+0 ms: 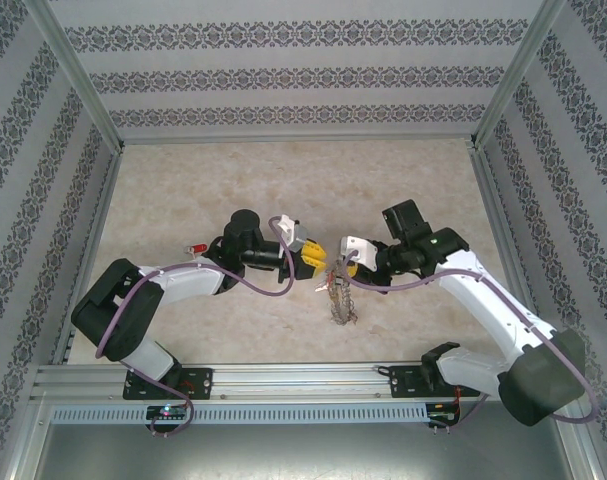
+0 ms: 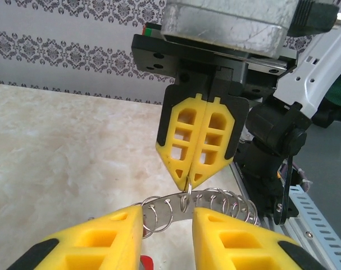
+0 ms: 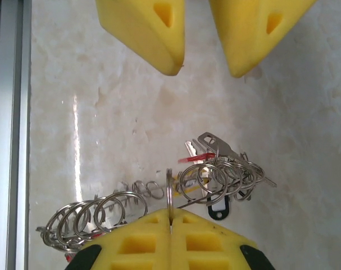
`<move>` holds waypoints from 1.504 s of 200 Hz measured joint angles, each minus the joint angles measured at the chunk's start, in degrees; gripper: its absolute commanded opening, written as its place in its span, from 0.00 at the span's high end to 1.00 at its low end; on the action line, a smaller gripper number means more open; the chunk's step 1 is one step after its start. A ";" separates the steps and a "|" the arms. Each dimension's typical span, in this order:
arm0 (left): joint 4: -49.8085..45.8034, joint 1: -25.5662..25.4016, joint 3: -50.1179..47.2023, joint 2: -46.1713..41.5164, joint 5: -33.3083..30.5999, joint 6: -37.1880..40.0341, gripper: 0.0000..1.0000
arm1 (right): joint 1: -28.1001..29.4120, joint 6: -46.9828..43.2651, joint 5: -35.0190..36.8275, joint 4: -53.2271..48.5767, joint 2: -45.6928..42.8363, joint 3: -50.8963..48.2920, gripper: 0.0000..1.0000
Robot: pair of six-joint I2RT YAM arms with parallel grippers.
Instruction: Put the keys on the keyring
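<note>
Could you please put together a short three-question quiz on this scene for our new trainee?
1. True or false: the jaws of the left gripper are shut tight.
2. Multiple choice: what holds the keyring? A: the left gripper. B: the right gripper. C: nothing, it lies loose on the table.
3. Fill in: in the right wrist view, the tag just left of the topmost key is ____ in colour.

Key
1. False: its jaws stand apart.
2. B: its jaws are closed on one loop of the keyring.
3. Red.
</note>
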 measured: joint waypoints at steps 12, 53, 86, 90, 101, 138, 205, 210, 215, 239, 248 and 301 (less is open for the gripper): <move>-0.90 -0.76 0.15 0.31 0.00 0.68 0.70 | 0.74 -0.94 1.60 -1.51 1.09 1.11 1.00; -2.10 -3.26 0.92 2.69 0.00 1.97 0.70 | 2.58 -2.82 5.51 -4.68 3.45 3.98 1.00; -2.10 -3.32 0.92 3.17 -0.02 2.19 0.70 | 2.69 -3.04 6.80 -5.49 3.43 4.57 1.00; -2.10 -3.34 0.94 3.19 0.00 2.19 0.70 | 2.69 -3.02 6.80 -5.49 3.43 4.61 1.00; -2.19 -3.54 1.03 3.19 -0.04 2.21 0.69 | 2.69 -2.95 6.73 -5.42 3.41 4.70 1.00; -2.32 -4.85 2.25 3.65 -0.20 2.47 0.69 | 2.67 -1.79 4.94 -3.82 2.99 4.81 1.00; -2.32 -5.03 2.93 4.46 -0.76 2.62 0.66 | 2.51 0.17 4.76 -3.78 2.95 4.81 1.00; -2.29 -5.03 2.93 4.46 -1.07 2.64 0.65 | 2.51 0.26 4.68 -3.76 2.89 4.79 1.00; -2.27 -5.03 2.93 4.46 -1.33 2.73 0.64 | 2.51 0.33 4.48 -3.74 2.82 4.76 1.00; -2.27 -5.05 2.93 4.48 -2.62 2.78 0.64 | 2.51 0.68 2.99 -3.04 2.32 4.50 1.00; -2.27 -5.14 2.93 4.55 -2.80 2.78 0.64 | 2.54 0.72 2.10 -2.32 2.12 4.48 1.00; -2.29 -5.14 3.37 5.07 -3.37 3.45 0.83 | 2.51 1.55 0.70 -0.79 1.90 4.26 1.00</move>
